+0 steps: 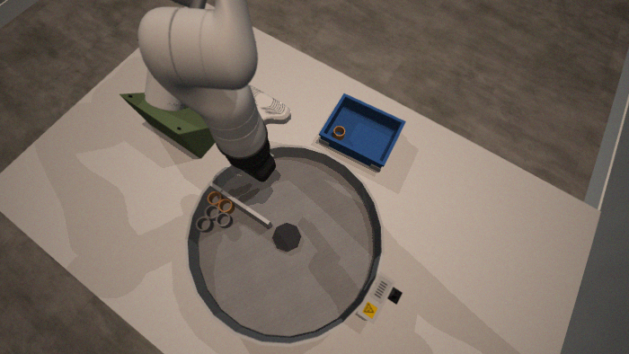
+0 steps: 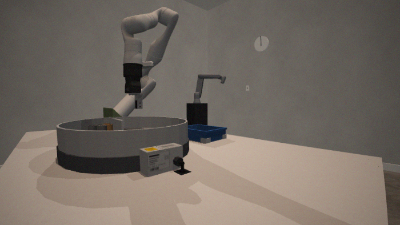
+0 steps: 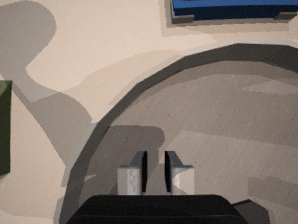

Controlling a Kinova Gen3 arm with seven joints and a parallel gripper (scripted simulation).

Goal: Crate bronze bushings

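My gripper point(image 2: 139, 107) point(image 3: 155, 164) is partly open and empty, above the turning table point(image 1: 377, 234) point(image 2: 120, 143) point(image 3: 132, 95). Two bronze bushings stand close together at the table's left edge in the top view, one bronze bushing point(image 1: 208, 201) by the wall and another bronze bushing point(image 1: 232, 207) beside it. Three steel bushings stand by them: one steel bushing point(image 1: 224, 226), a second steel bushing point(image 1: 204, 230) and a third between these and the bronze ones. One bronze bushing point(image 1: 339, 137) stands in the blue crate point(image 1: 355, 154) point(image 2: 200, 134) point(image 3: 235, 11), near its left corner.
A pale straight bar point(image 1: 247, 207) point(image 2: 119, 124) reaches inward from the turning table's wall, right beside the bronze bushings. A dark hub point(image 1: 287, 237) is at the centre. A grey box point(image 1: 380, 288) point(image 2: 157, 163) stands outside the rim. The green arm base point(image 1: 189, 130) is at the left.
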